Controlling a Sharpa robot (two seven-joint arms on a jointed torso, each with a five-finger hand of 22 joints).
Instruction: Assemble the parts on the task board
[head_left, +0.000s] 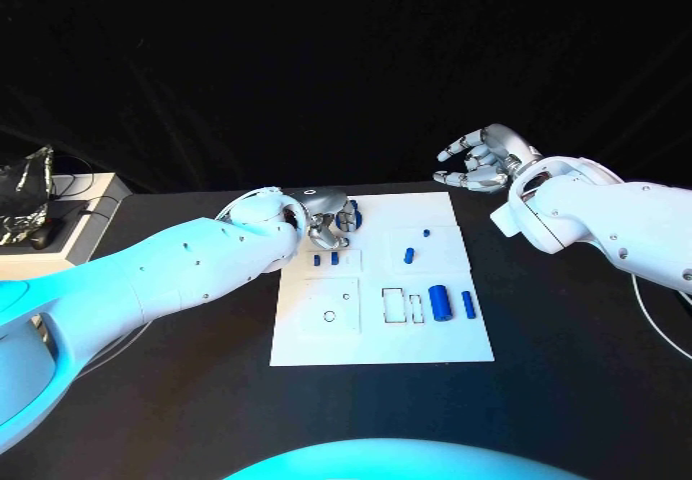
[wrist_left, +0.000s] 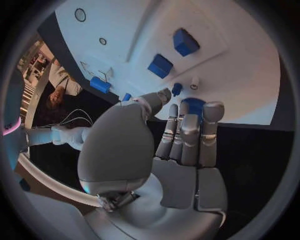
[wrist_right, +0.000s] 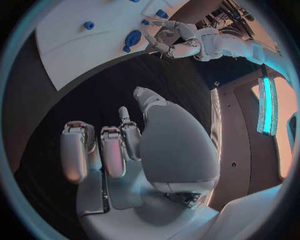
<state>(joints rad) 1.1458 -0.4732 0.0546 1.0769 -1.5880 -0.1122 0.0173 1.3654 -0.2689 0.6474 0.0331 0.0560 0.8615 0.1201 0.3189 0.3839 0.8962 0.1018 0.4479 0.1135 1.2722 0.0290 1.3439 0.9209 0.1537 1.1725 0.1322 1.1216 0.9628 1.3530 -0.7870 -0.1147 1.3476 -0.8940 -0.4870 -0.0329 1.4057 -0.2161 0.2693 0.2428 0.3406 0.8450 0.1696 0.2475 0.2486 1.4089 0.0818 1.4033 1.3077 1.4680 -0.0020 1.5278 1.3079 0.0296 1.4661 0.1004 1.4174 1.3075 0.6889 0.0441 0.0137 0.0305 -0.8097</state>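
Observation:
The white task board (head_left: 382, 345) lies mid-table. My left hand (head_left: 329, 222) rests at its far left corner, fingers stretched out side by side. In the left wrist view the fingertips (wrist_left: 187, 122) cover the near side of a blue part (wrist_left: 194, 105) at the board's edge, and the thumb tip lies beside a small blue piece (wrist_left: 177, 89). I see no closed grip on either. My right hand (head_left: 483, 160) hangs past the board's far right corner, fingers apart and loosely curled, holding nothing. Loose blue parts lie on the board: two short pins (head_left: 326, 259), a small peg (head_left: 410, 254), a thick cylinder (head_left: 440, 301).
Outlined slots (head_left: 392, 305) and a round hole (head_left: 329, 316) mark the board's near half. A slim blue bar (head_left: 469, 304) lies beside the cylinder. A grey box with cables (head_left: 29, 205) stands off the table's far left. Black table surrounds the board.

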